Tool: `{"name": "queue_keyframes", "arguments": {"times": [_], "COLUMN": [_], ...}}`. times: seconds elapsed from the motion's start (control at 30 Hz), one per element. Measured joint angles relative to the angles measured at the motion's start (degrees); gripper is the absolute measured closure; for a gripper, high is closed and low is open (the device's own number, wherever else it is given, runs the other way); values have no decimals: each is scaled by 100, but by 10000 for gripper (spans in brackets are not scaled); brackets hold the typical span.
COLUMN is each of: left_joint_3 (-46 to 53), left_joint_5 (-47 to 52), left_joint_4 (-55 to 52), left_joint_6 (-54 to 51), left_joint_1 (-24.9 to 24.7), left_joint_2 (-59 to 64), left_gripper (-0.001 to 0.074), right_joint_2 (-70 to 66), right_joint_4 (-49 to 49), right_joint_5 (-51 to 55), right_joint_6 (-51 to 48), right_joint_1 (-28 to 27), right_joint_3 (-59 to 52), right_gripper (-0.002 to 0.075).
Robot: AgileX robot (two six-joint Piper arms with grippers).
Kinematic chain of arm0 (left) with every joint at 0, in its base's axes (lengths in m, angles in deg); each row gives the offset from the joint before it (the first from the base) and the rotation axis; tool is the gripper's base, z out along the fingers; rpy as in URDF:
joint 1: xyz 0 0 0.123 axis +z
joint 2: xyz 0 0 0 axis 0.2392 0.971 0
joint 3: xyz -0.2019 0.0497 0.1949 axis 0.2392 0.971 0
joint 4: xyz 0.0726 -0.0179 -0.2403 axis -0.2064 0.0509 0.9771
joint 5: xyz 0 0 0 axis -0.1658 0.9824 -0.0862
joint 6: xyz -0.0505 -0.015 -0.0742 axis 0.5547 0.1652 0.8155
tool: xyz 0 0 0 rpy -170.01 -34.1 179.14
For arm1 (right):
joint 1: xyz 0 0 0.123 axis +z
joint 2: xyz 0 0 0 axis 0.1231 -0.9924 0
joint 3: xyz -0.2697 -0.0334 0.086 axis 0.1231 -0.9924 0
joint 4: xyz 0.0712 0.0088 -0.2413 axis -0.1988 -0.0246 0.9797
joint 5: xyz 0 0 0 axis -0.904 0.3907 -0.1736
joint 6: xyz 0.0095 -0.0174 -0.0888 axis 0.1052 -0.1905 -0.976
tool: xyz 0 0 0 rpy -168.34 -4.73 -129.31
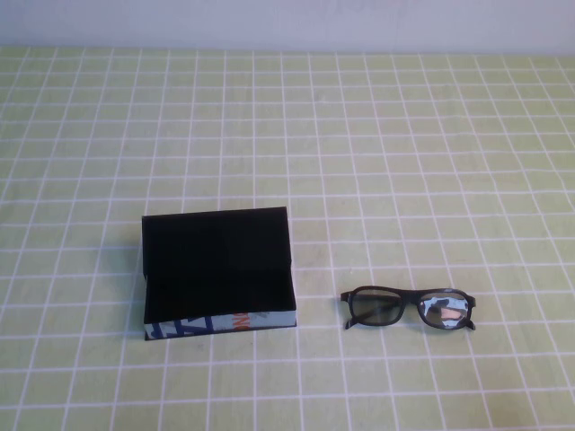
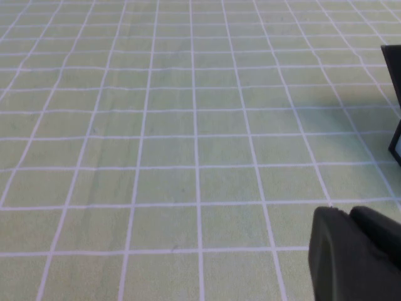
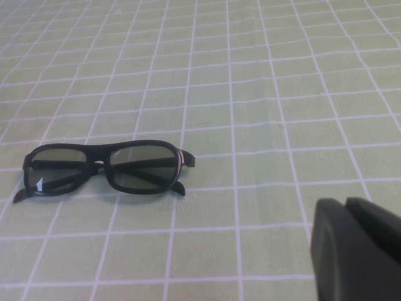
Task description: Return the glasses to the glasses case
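Glasses case [image 1: 218,274] open on the green checked tablecloth [image 1: 404,135], lid up. Glasses [image 1: 409,308] lie just right of it, apart. Left gripper [image 2: 357,254] and right gripper [image 3: 357,248] held low above cloth, outside high view; both shut, empty.

We see even, soft overhead light on the green checked cloth [image 1: 377,135]. The glasses [image 1: 409,309] catch pale glare on their right lens. The glasses case [image 1: 218,269] casts little shadow. Both wrist views blur their near dark gripper parts.
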Motion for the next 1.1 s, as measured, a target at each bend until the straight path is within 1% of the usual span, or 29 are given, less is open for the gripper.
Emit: {"name": "queue_keyframes", "arguments": {"times": [1.1], "left_joint_3": [0], "left_joint_5": [0], "left_joint_4": [0], "left_joint_6": [0], "left_joint_1": [0], "left_joint_2": [0], "left_gripper": [737], "right_joint_2": [0], "right_joint_4": [-115], "right_joint_5": [9], "right_joint_6": [0], "right_joint_1": [0], "right_joint_3": [0], "right_gripper": [737]}}
